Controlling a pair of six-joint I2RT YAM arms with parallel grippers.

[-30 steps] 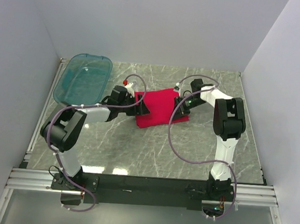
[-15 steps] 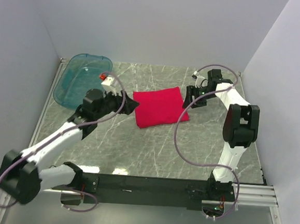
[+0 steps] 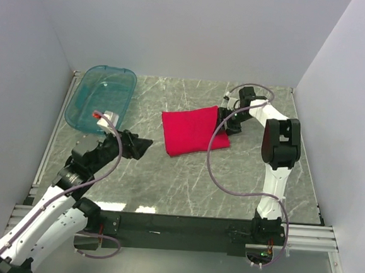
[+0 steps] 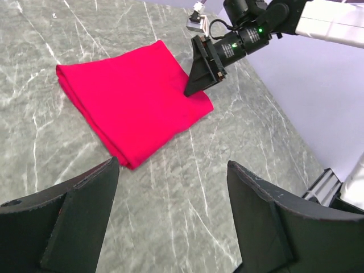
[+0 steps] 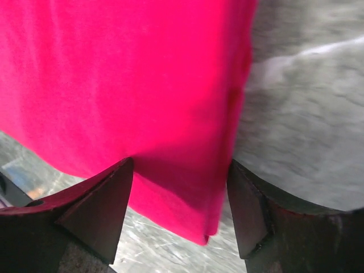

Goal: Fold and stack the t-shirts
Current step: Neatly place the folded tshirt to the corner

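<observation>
Surface: grey-green marbled table [image 3: 185,181], glossy, with two pale light patches near the lower edge of the top view. A metal rail [image 3: 51,140] runs along its left side. A black bar on aluminium framing [image 3: 175,226] crosses the bottom and carries both arm bases.

Room: plain pale walls on three sides: back wall [image 3: 191,29], left wall [image 3: 15,98], right wall [image 3: 351,124].

Red t-shirt [image 3: 191,131]: folded to a rough square, flat on the table just above frame centre, turned slightly off the table's edges.

Teal tub [image 3: 101,97]: upper left of the table, well apart from the shirt.

Left gripper [image 3: 142,147]: left of centre, clear of the shirt, jaws spread wide, nothing between them.

Right gripper [image 3: 222,122]: at the shirt's right edge, one fingertip on the cloth in the left wrist view. Jaws spread, not grasping.

Purple cable [image 3: 212,177] loops down from the right arm.
</observation>
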